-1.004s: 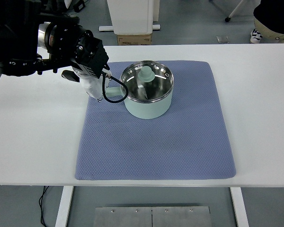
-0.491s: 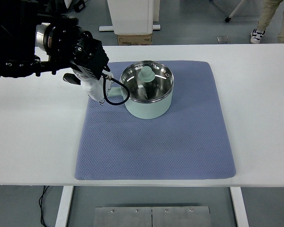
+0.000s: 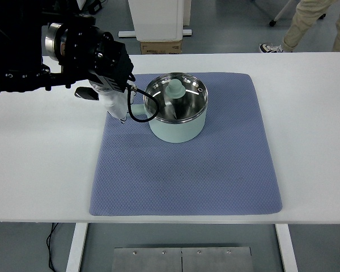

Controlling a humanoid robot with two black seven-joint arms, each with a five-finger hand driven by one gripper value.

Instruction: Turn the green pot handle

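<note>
The left hand [image 3: 114, 96] and its black cable [image 3: 137, 110] crowd the left side of the green pot [image 3: 177, 110], blocking access there. The blue mat [image 3: 187, 170] lies bare in front of and right of the pot; the white table [image 3: 311, 113] offers unobstructed passage from the right.

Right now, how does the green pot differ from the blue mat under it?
The green pot is round, pale green and stands tall with a shiny metal inside; the blue mat is flat, roughly square, textured and much wider. The left hand is at the pot's side, not on the mat. Both lie on the white table.
</note>
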